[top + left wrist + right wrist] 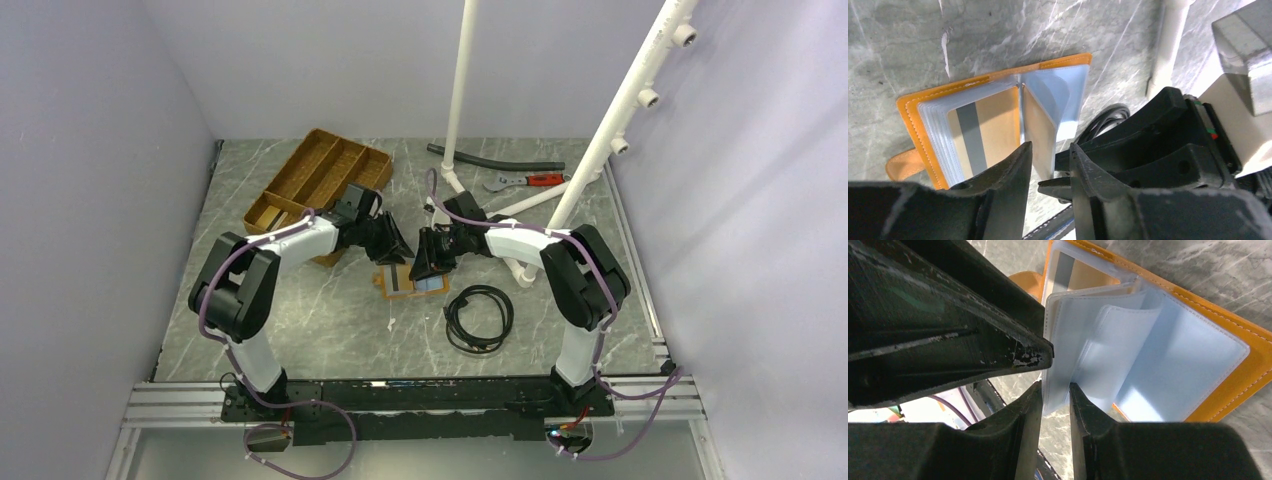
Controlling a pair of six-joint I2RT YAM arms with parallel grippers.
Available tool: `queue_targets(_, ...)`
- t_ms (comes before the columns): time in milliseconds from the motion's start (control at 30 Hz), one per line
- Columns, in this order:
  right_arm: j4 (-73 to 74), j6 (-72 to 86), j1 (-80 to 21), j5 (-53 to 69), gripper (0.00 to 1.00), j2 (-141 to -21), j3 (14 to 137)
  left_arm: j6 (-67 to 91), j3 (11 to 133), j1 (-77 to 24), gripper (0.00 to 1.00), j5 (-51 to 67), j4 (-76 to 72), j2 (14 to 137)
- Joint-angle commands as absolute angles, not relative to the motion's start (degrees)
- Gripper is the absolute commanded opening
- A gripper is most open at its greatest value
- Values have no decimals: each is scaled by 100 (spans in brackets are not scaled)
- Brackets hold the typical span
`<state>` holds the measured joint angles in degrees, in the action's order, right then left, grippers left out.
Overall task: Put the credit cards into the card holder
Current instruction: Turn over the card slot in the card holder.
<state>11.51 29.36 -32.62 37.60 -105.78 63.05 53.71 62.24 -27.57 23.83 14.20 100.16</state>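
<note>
Two grippers meet low over the middle of the grey marbled worktop (330,320), tip to tip above the card holder (397,283). It lies open and flat, orange cover down, between the two arms, with its snap tab (905,165) sticking out on the left arm's side.

One credit card (983,132), tan with a grey stripe, sits in the top pocket of the stack of clear sleeves on that side. More cards lie in the brown tray.

From the right wrist, the right gripper (1055,390) is narrow, its jaws pinched on the free edge of a few pale blue sleeves (1108,335) that stand up from the spine. The left gripper (1050,160) has its jaws slightly apart with nothing between them. One of its fingertips (1043,352) rests against the side of the raised sleeves, just above the right gripper's hold.

Just beside the card holder, toward the right arm, lies a coiled black cable (480,318). A brown wooden compartment tray (320,175) sits behind the left arm, at the far left of the worktop. White pipes (620,110) rise at the far right, with a black hose (495,158) and a red-handled tool (528,181) lying near their feet
</note>
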Motion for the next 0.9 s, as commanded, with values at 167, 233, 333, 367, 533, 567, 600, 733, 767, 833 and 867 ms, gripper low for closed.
queue_targets(167, 1043, 2848, -3274, 3773, 28, -10556, 6416, 5104, 6340, -2899, 26, 1992, 1608, 10007)
queue_targets(233, 1041, 2854, -3275, 3780, 28, -10549, 6409, 5094, 6328, -2905, 23, 1995, 1588, 10019)
queue_targets(333, 1079, 2850, -3278, 3754, 30, -10502, 6375, 5080, 6299, -2917, 20, 2001, 1548, 10007)
queue_targets(367, 1110, 2829, -3277, 3728, 32, -10472, 6360, 5066, 6295, -2918, 20, 2005, 1528, 10005)
queue_targets(533, 1447, 2617, -3255, 3391, 45, -10146, 6292, 4998, 6302, -2918, 16, 2061, 1488, 10047)
queue_targets(567, 1510, 2577, -3238, 3343, 47, -10086, 6262, 4986, 6293, -2923, 16, 2084, 1479, 10056)
queue_targets(600, 1546, 2541, -3207, 3317, 49, -10023, 6221, 4976, 6286, -2919, 16, 2091, 1470, 10063)
queue_targets(733, 1687, 2411, -3104, 3146, 51, -9844, 6156, 4923, 6258, -2921, 15, 2092, 1472, 10045)
queue_targets(767, 1767, 2341, -3103, 3048, 53, -9815, 6206, 4908, 6262, -2922, 15, 2099, 1474, 10050)
queue_targets(833, 1871, 2223, -3116, 2917, 56, -9793, 6284, 4892, 6274, -2925, 15, 2124, 1485, 10071)
queue_targets(867, 1898, 2185, -3120, 2876, 58, -9797, 6325, 4887, 6280, -2924, 15, 2130, 1484, 10080)
